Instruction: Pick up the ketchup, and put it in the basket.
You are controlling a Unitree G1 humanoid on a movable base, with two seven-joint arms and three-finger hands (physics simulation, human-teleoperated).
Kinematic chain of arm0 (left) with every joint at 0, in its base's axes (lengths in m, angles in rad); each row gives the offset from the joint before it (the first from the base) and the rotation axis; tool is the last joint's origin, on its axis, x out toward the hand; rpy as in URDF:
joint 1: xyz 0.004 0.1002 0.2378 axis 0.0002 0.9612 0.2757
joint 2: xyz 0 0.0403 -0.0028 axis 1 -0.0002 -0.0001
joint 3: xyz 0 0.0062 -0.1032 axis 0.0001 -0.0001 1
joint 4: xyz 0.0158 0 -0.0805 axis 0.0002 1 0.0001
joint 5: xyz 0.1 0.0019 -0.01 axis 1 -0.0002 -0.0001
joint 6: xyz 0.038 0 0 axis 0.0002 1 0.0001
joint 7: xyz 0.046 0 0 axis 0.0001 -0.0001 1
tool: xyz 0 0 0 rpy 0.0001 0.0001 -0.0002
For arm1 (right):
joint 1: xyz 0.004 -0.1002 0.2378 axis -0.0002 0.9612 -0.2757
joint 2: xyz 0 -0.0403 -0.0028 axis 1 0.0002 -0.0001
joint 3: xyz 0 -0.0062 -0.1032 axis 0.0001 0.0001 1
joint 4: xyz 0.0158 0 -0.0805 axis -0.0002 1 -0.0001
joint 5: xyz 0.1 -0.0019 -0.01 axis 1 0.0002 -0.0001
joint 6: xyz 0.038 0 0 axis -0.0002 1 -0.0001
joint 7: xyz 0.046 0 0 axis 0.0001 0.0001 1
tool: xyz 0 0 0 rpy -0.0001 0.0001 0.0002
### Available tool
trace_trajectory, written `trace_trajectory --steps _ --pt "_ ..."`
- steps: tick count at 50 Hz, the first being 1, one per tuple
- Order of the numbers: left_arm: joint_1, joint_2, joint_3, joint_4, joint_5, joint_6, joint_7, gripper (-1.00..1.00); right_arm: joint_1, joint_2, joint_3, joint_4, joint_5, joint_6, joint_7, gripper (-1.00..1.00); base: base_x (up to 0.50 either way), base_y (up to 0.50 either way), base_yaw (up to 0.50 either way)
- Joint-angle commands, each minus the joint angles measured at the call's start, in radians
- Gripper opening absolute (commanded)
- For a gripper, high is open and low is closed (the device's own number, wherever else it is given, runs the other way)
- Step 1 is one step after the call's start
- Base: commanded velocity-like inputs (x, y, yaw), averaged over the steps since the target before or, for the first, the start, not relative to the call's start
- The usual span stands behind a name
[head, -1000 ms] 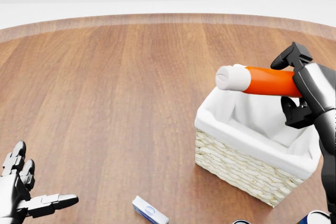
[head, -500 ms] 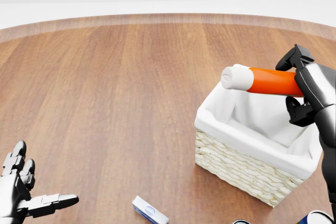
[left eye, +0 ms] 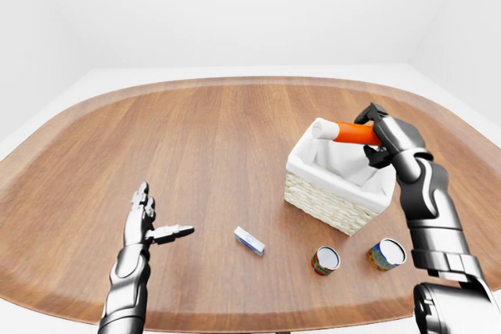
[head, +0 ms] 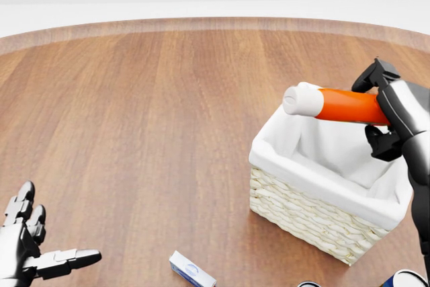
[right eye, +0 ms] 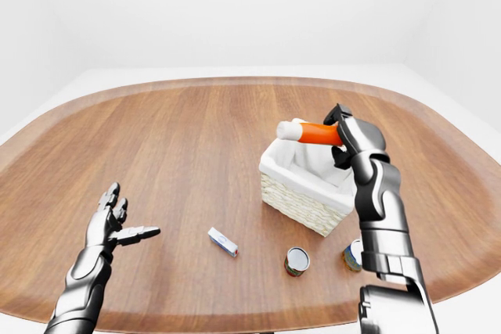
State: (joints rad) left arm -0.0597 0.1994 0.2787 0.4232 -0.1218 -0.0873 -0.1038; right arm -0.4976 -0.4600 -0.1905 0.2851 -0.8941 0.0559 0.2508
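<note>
The ketchup (head: 339, 105) is an orange-red bottle with a white cap. It lies nearly level in the air over the wicker basket (head: 306, 216), cap to the left. The basket has a white cloth lining and stands right of the table's middle. My right hand (head: 381, 111) is shut on the ketchup's right end, above the basket's upper right rim. My left hand (head: 33, 250) is open and empty, held low over the table at the lower left of the head view.
A small white and blue box (left eye: 250, 240) lies on the wooden table (left eye: 196, 138) below and left of the basket. Two open cans (left eye: 326, 260) (left eye: 387, 253) stand below the basket near the table's near edge.
My right hand has carried the ketchup a little to the right and slightly down over the basket. The left hand has hardly moved.
</note>
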Motion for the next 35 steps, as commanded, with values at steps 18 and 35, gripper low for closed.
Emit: trace_trajectory --steps 18,35 --pt "-0.004 0.003 0.000 0.006 -0.001 0.000 0.000 1.00 -0.017 -0.001 -0.004 0.015 0.034 -0.001 -0.007 1.00 0.00 0.00 0.00" --pt "0.006 0.001 0.001 -0.017 -0.001 0.000 0.000 1.00 -0.014 0.001 -0.005 0.002 0.033 -0.001 -0.003 1.00 0.00 0.00 0.00"
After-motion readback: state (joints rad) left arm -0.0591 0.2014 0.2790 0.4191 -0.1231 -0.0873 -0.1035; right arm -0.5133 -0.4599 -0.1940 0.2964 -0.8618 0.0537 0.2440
